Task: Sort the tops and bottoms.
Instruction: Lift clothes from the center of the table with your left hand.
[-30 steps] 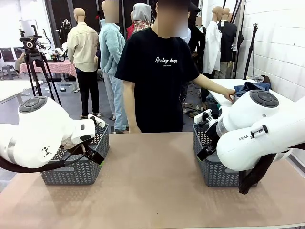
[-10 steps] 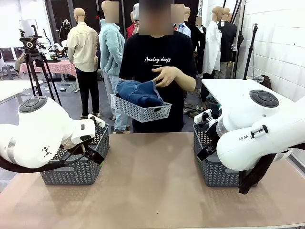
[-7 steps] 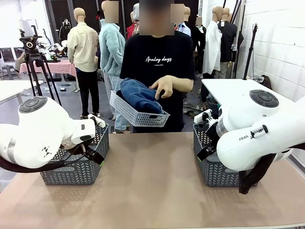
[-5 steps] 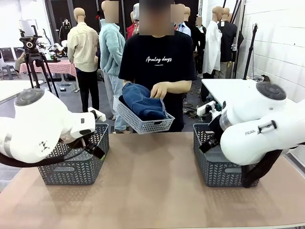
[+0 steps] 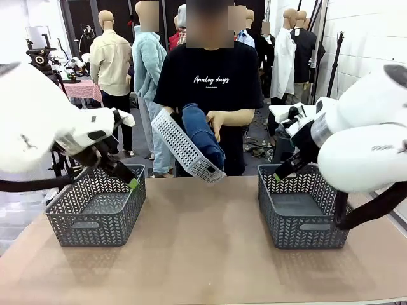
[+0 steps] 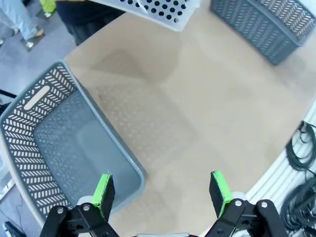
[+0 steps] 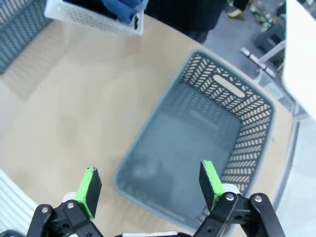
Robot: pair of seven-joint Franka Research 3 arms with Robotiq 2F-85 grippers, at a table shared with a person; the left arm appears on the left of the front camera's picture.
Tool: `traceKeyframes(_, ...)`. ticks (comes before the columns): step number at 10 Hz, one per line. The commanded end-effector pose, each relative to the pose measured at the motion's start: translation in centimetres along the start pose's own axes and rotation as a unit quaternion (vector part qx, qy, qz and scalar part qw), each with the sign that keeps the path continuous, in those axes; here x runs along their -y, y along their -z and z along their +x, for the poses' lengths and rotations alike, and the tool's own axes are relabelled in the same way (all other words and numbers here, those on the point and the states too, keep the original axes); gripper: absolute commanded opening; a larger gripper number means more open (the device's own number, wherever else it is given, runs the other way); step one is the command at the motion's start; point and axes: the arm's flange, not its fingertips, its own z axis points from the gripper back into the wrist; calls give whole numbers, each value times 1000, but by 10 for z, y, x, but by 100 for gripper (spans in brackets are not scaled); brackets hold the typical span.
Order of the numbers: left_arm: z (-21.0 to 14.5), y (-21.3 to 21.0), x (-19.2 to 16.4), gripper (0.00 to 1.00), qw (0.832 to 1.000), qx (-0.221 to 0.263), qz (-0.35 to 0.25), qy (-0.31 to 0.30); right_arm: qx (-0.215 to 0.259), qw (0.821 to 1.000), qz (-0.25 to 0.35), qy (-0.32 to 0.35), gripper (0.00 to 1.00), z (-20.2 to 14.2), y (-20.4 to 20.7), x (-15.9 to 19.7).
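Blue denim jeans [image 5: 202, 136], folded: lay in tilted white perforated basket [image 5: 184, 147], long axis sloping tableward, midway between left gripper [image 6: 160, 190] and right gripper [image 7: 148, 182]; both wide, empty.

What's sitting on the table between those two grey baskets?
Nothing: the front view shows bare tabletop between the left grey basket and the right grey basket.

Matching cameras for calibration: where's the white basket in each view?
Front: white basket at centre, tipped steeply, jeans inside.
Left wrist: top edge, middle; its perforated corner.
Right wrist: top left, blue cloth inside.
Shared landmark: right grey basket, at right in front, top right in left wrist, centre in right wrist.
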Motion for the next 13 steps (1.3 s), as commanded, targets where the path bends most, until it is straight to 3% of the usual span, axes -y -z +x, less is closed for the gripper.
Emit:
traceKeyframes(1, -7, -16, -7, 100, 1000, 12, -8, 3, 7, 999, 38, 6, 100, -13, -12, 10)
traceKeyframes(3, -9, -9, -13, 100, 1000, -3, -2, -19, -15, 999, 50, 1, 100, -15, -1, 13)
traceKeyframes(4, -2, -23, -2, 100, 1000, 6, -4, -1, 2, 1000, 26, 13, 100, -2, -14, 5)
traceKeyframes(13, -2, -23, -2, 100, 1000, 6, -4, -1, 2, 1000, 26, 13, 100, -2, -14, 5)
